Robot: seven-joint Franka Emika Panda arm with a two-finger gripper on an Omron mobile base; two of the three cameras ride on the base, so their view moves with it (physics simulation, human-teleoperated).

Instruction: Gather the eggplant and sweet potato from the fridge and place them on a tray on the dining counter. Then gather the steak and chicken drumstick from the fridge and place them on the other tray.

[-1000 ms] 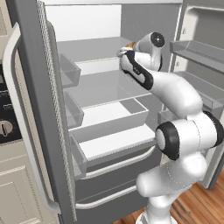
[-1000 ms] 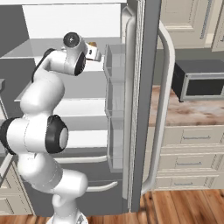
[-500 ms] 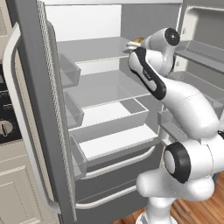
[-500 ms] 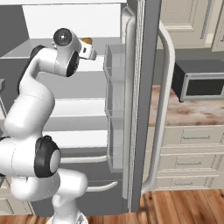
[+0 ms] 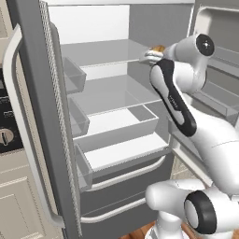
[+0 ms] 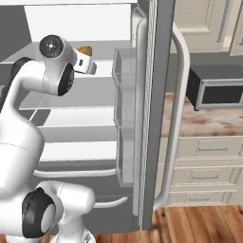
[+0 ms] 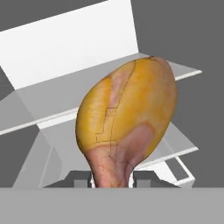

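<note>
Reaching up from the lower frame: glossy white, dark-jointed robot arm, bent at the elbow, wrist level with the upper glass shelf inside the tall dark grey, flat-doored fridge. End effector clamped on the narrow pinkish end of the plump golden-tan chicken drumstick, held in the air ahead of the shelves, smooth skin mottled pink. At right, beyond the door's pale curved bar handle: brown-and-cream marbled stone countertop over cream drawers.
</note>
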